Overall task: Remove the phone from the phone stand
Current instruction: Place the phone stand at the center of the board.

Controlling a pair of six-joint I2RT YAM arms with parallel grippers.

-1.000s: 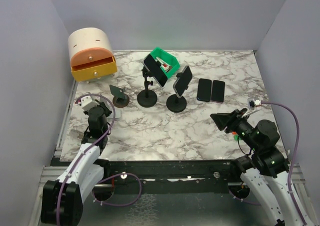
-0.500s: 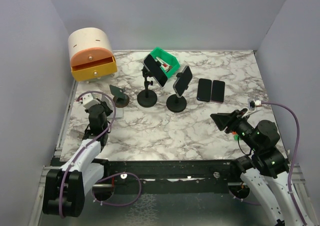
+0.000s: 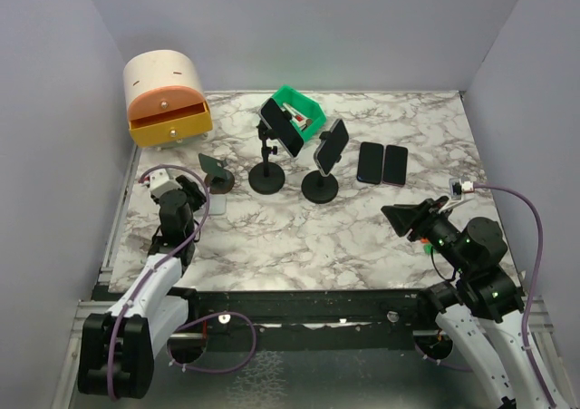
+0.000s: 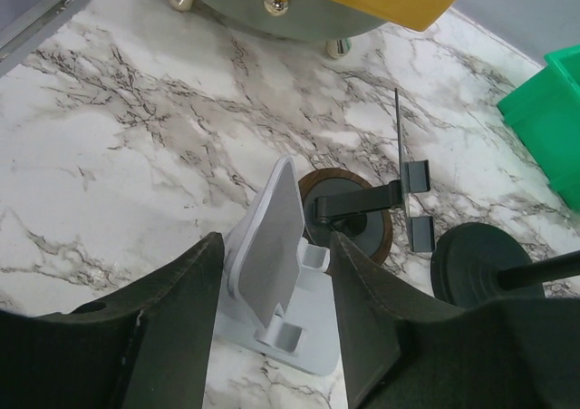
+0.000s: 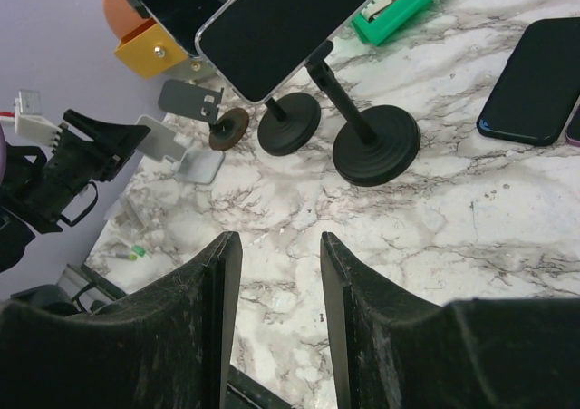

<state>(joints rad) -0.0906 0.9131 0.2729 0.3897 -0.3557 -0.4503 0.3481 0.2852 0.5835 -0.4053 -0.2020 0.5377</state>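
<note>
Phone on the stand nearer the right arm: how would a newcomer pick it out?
Start at the green bin by the back wall. In front stand two black round-based phone stands; the phone is clamped on the right-hand stand, closest to the two phones lying flat.

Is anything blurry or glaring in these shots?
Top external view: soft, even light, faint shadows by the black phone stand. Left wrist view: grey stand sharp, the dark fingers near the lens lose detail. Right wrist view: phone screen black, no glare.
</note>
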